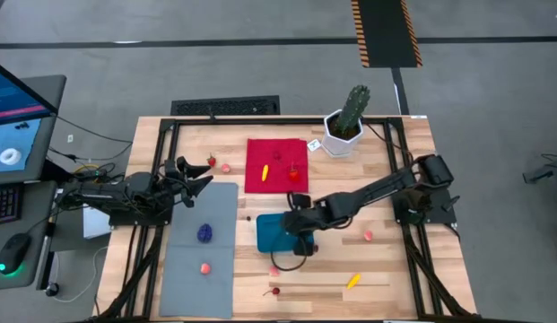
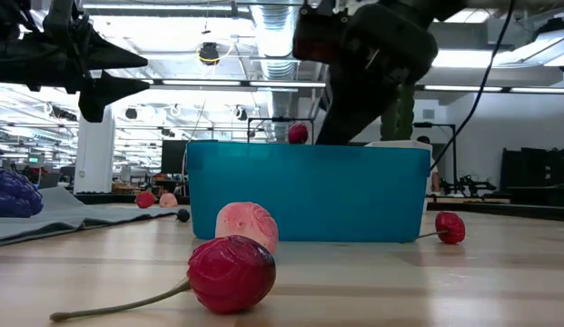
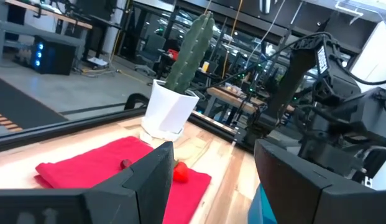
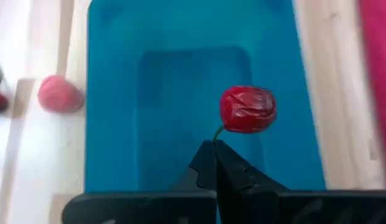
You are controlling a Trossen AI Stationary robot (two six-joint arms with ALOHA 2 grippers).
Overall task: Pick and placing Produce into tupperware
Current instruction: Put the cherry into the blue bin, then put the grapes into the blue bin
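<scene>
High view: left hand (image 1: 199, 177) hovers open and empty above the grey rectangular mat (image 1: 202, 269). Rightward, right hand (image 4: 214, 148), pinched shut on a shiny red toy cherry's (image 4: 247, 109) stem, dangles it over the shallow teal plastic container (image 4: 118, 93).

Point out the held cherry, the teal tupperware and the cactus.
cherry (image 4: 247, 109): right wrist view, on its red body.
teal tupperware (image 4: 118, 93): right wrist view, on its bare floor.
cactus (image 1: 353, 109): high view, on its green stem.
</scene>
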